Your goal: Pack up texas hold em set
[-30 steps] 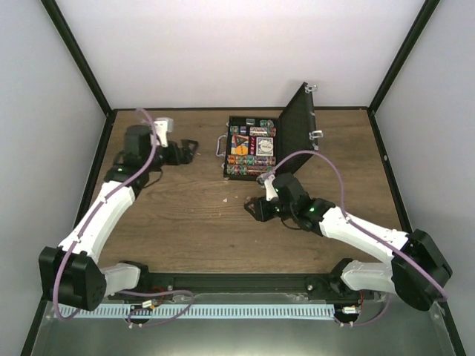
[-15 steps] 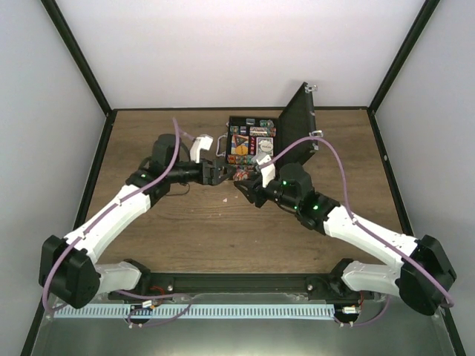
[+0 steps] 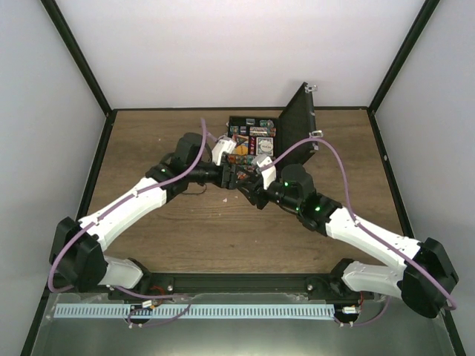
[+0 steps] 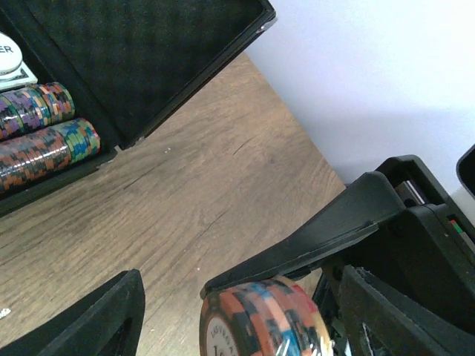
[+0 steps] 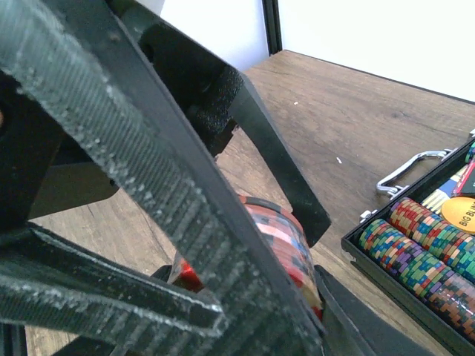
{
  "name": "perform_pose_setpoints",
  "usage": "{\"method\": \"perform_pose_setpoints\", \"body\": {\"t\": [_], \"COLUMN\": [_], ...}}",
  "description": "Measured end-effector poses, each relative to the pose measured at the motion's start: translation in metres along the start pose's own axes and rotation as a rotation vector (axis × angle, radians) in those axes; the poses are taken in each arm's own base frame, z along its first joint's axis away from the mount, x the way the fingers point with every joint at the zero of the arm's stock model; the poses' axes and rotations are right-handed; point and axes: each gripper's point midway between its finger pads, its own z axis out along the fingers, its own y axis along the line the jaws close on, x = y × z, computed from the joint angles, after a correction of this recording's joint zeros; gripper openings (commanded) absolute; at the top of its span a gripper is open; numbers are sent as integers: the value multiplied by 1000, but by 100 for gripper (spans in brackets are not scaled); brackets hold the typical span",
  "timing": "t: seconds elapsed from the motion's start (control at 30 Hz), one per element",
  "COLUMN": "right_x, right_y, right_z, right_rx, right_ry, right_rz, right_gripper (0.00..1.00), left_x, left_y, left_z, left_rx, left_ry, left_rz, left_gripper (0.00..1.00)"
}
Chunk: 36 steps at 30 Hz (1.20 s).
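Both arms meet just in front of the near left corner of the briefcase (image 3: 297, 126), which sits open at the far middle of the desk (image 3: 223, 237) with its lid tipped up on the right side.

Right tool (image 3: 251, 184): pinching a loose chip stack (image 4: 263, 320), orange, red and blue, lying on its side. In the left wrist view one black right finger (image 4: 312, 237) lies along the top of the stack. In the right wrist view the stack sits between the two right fingers. The near one fills the foreground and hides part of it.

Left tool (image 3: 231, 176): spread, one finger (image 4: 111, 319) on each side of the same stack with a gap on both sides, not touching it. The stack is roughly midway between them and low in the left wrist frame, close to the camera. The stack hangs above the desk.

The stack is outside the case, near its front edge but apart from it, with bare wood between.

Inside the case, rows of multicoloured chips (image 5: 419, 241) lie on their sides along the near wall, and a yellow disc reading BIG BLIND (image 5: 462, 211) sits beyond them. The silver handle (image 5: 404, 174) sticks out from the case's left wall, flat to the desk. The lid's inner face is dark foam.
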Motion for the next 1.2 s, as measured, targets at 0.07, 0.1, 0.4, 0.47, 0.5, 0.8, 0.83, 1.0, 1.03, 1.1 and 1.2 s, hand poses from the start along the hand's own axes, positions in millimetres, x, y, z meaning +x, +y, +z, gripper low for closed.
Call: {"method": "perform_pose_setpoints", "body": {"t": [0.07,0.1,0.4,0.47,0.5,0.8,0.83,1.0,1.03,1.1,1.2], "right_x": [2,3,13,16,18,29,30,34,35,36,38], "right_y": [-1,-2,-14,-16,-18,-25,-25,-26,-26,-26,-27], "right_z": [0,0,6,7,8,12,13,13,13,13,13], "right_rx": [4,9,68,80,87,119,119,121,121,122,126], "right_ry": [6,10,42,51,55,94,96,113,116,122,127], "right_rz": [-1,-1,-1,1,2,5,4,3,2,0,-1], "right_gripper": [39,39,39,39,39,39,39,39,39,39,39], "left_x": [1,1,6,8,8,14,15,18,19,21,21], "left_y": [-1,0,13,14,15,22,23,28,29,30,28], "left_z": [2,3,2,2,2,8,9,14,15,16,18], "left_rx": [-14,-22,-107,-117,-120,-129,-130,-135,-136,-134,-121], "left_ry": [6,8,28,34,35,60,62,78,81,88,93], "left_rz": [14,17,22,19,20,12,10,0,-4,-8,-11], "left_gripper": [67,64,56,58,58,57,56,49,46,40,32]}}
